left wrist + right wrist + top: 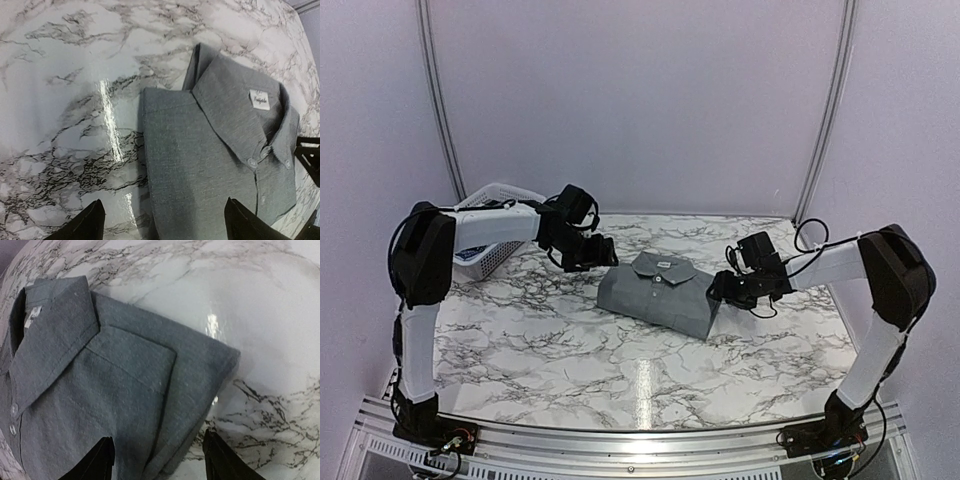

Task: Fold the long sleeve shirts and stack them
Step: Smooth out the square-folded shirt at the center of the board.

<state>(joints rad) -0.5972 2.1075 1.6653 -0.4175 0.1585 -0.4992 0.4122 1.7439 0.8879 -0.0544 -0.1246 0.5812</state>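
A grey shirt (pixel 655 293) is lying folded, collar (pixel 660 266) up, on the marble table (pixel 570 350), directly between the two pincers. The left pincer (pixel 592 255) is hovering spread wide, nothing between its fingers (pixel 87 225), with the shirt's near edge just below and ahead of it. The right pincer (pixel 728 290) is also standing spread, straddling the shirt's folded side edge without pinching it, as far as its wrist view is showing.

The cloth is looking light, soft and limp, and is likely to sag and unfold if lifted at one point. Taking hold at both side edges, through all layers, is looking like the safer grasp.

Only the overhead view is showing both arms and a white basket (pixel 495 235) behind the left pincer. The left wrist view is adding the label (pixel 259 99) and buttons (pixel 252 162), while the right wrist view is revealing a chest pocket (pixel 135 370) and the layered fold.
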